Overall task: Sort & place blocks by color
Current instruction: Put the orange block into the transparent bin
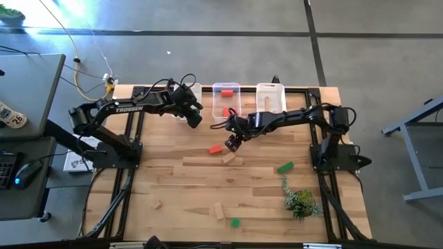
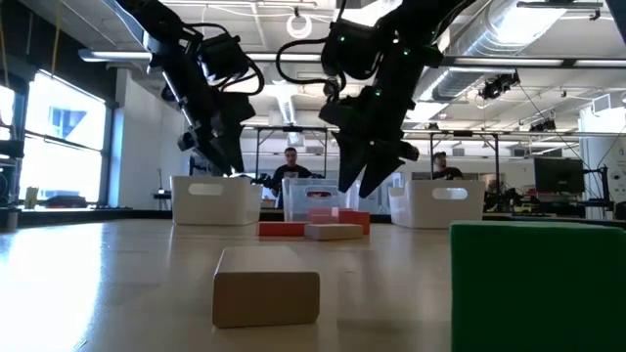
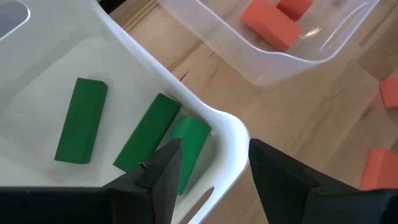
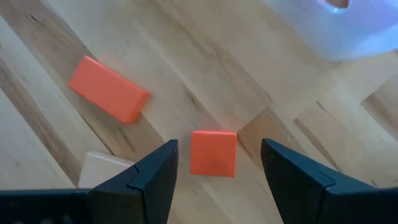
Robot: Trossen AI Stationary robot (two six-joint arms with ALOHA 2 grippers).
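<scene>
My left gripper (image 3: 211, 177) is open above the near corner of the left white bin (image 3: 233, 127), which holds three green blocks (image 3: 81, 121); in the high view it sits at the left gripper (image 1: 194, 116). My right gripper (image 4: 219, 152) is open and hovers over the table, its fingers on either side of a red cube (image 4: 212, 152) without touching it. A red bar (image 4: 109, 96) and a pale wood block (image 4: 106, 169) lie flat beside the cube. The high view shows the right gripper (image 1: 232, 142) just off the middle bin (image 1: 225, 90), which holds red blocks (image 3: 270, 22).
A third bin (image 1: 270, 95) with a wood block stands at the far edge. A green bar (image 1: 285, 167), a small green block (image 1: 235, 223), wood blocks (image 1: 219, 211) and a small plant (image 1: 300, 202) lie toward the near side. People (image 2: 290, 166) sit beyond the table.
</scene>
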